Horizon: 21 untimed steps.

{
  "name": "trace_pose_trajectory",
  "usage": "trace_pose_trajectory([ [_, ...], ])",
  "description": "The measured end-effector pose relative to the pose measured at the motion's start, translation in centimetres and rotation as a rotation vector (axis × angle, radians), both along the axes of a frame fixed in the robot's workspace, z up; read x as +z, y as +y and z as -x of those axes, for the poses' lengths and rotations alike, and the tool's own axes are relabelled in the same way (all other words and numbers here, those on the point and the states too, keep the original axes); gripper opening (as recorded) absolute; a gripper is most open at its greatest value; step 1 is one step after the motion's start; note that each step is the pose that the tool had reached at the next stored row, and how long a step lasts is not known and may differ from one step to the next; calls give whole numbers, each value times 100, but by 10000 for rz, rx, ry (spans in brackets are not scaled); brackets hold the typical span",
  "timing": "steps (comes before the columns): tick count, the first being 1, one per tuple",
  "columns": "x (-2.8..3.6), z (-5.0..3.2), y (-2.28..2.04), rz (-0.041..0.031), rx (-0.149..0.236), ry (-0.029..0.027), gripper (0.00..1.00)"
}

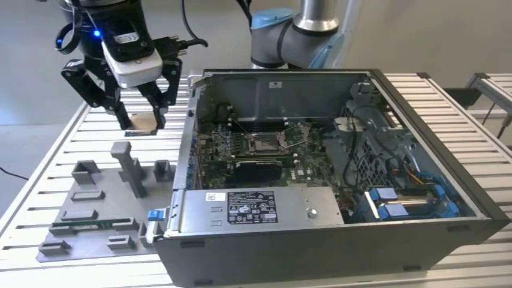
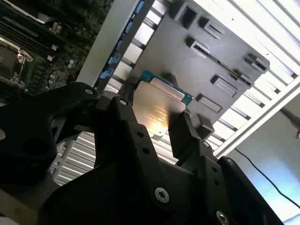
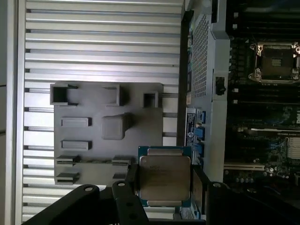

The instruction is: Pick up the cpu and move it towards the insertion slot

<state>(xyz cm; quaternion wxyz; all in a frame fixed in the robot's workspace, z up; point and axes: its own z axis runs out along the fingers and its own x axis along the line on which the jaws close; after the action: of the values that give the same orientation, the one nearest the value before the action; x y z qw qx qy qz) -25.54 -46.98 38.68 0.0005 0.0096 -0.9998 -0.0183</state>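
The cpu (image 1: pixel 144 123), a flat square chip with a silvery top (image 3: pixel 164 176), hangs between my gripper's (image 1: pixel 141 125) two black fingers high above the slatted table, at the exterior view's upper left. In both wrist views the fingers press on two opposite edges of the chip (image 2: pixel 157 105), so my gripper (image 3: pixel 164 185) is shut on it. The insertion slot (image 1: pixel 264 143), a metal-framed square socket, lies on the green motherboard inside the open computer case, to the exterior view's right of the gripper. The slot (image 3: pixel 276 61) is apart from the chip.
The open computer case (image 1: pixel 416 156) has a tall side wall (image 1: pixel 192 138) between gripper and slot. A grey fixture plate (image 1: pixel 96 204) with raised blocks and a green memory stick (image 1: pixel 92 225) lies near the front. A silver power supply box (image 1: pixel 248 207) sits inside the case.
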Motion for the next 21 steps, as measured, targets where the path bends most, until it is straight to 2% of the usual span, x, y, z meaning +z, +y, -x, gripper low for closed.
trace_pose_trajectory([
  [21, 0, -639, 0, 0, 0, 0, 0],
])
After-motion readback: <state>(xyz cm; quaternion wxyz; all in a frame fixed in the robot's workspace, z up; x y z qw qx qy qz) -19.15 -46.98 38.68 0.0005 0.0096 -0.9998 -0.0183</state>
